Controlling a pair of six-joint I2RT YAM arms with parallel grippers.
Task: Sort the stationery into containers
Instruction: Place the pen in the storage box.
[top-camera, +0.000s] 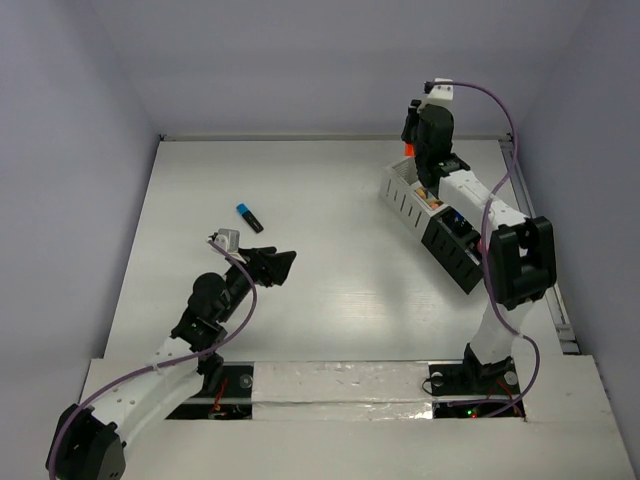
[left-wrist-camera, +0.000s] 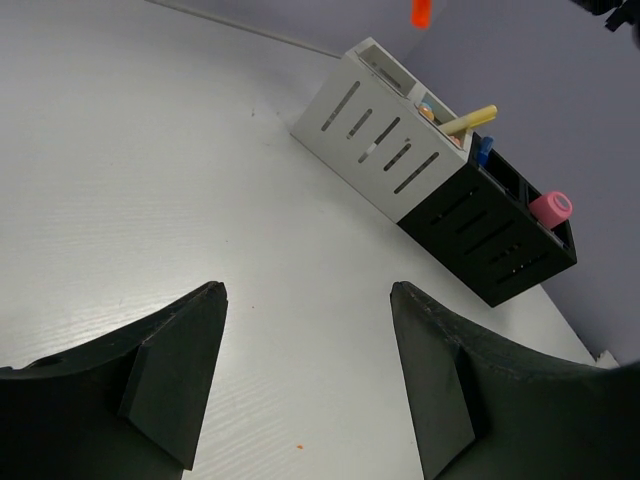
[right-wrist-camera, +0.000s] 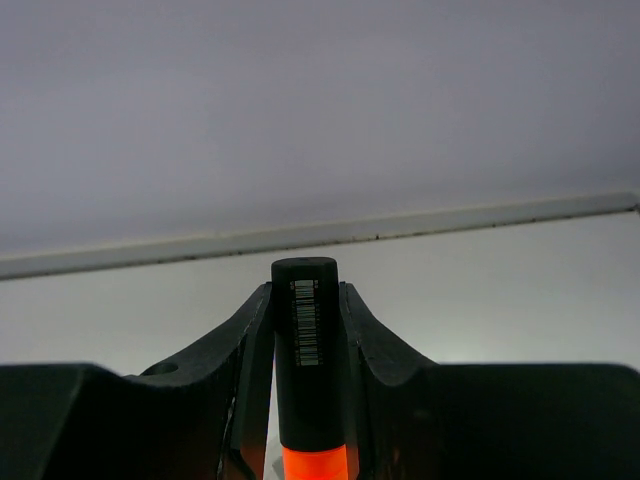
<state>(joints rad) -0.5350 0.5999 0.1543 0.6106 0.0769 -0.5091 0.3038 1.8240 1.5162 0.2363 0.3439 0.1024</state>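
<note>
From above, the row of joined white and black slatted boxes (top-camera: 400, 195) lies near the desk's far right corner, and a blue-capped black marker (top-camera: 249, 217) lies left of centre. In the left wrist view, the left gripper (left-wrist-camera: 308, 290) has its fingers spread with nothing between them. In the right wrist view, the right gripper (right-wrist-camera: 305, 300) pinches a black marker with an orange cap (right-wrist-camera: 305, 350).

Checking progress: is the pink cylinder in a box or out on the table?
In. The pink cylinder sits in the end black box, its top above the rim.

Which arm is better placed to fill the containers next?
The right: the right gripper is shut on the orange-capped marker above the white containers. The left gripper stands open and empty, far from them.
</note>
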